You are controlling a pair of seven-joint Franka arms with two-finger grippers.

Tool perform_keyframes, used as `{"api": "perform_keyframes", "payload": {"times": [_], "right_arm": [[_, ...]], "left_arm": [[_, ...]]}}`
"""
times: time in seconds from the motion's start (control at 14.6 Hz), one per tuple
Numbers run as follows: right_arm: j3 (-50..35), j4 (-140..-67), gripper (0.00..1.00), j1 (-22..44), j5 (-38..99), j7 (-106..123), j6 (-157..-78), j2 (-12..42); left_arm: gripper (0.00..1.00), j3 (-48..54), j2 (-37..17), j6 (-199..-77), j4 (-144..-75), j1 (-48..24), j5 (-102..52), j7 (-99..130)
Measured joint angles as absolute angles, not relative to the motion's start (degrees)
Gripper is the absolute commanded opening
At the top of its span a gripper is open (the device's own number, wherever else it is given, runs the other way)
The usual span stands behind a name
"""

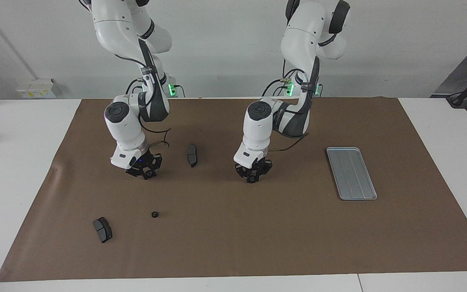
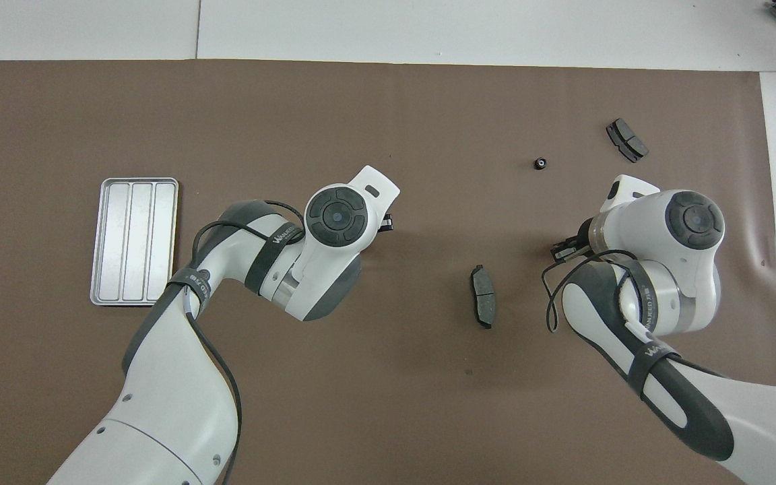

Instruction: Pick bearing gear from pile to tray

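Observation:
My left gripper (image 1: 252,177) is shut on a small black bearing gear (image 1: 252,179) just above the brown mat, about midway along the table. My right gripper (image 1: 148,174) is shut on a second bearing gear (image 1: 149,174), low over the mat toward the right arm's end. A third small black ring (image 1: 155,214) (image 2: 540,163) lies loose on the mat, farther from the robots. The silver grooved tray (image 1: 351,173) (image 2: 134,241) sits toward the left arm's end with nothing in it. In the overhead view the wrists hide most of both grippers.
One dark brake pad (image 1: 192,155) (image 2: 483,304) lies between the two grippers. Another brake pad (image 1: 102,229) (image 2: 626,139) lies beside the loose ring, toward the right arm's end. The brown mat (image 1: 258,235) covers the white table.

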State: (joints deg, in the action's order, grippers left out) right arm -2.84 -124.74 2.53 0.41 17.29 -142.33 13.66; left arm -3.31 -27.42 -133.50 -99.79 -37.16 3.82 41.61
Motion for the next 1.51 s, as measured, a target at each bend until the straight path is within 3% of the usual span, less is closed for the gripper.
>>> {"api": "perform_keyframes", "payload": {"times": [0.27, 0.76, 1.1, 1.51], "right_arm": [[-3.25, -122.40, 0.00, 3.11, 0.80, 10.03, -140.51, 13.54], [-12.12, -107.06, 0.00, 5.51, 0.86, -14.48, -130.53, 14.46], [-20.87, -96.23, 0.00, 8.08, -7.94, -35.16, -127.90, 23.22], [-28.65, -86.29, 0.00, 10.28, -24.01, -53.12, -127.31, 37.55]], "left_arm": [[0.00, -7.07, -22.50, -131.76, -102.66, -36.31, 3.83, 40.76], [0.00, -7.98, -9.44, -131.75, -115.80, -23.78, 3.84, 25.45], [0.00, -7.99, -3.31, -131.78, -124.35, -16.93, 3.84, 21.05], [0.00, -7.99, -1.81, -136.08, -128.91, -7.32, 3.84, 11.06]]}}
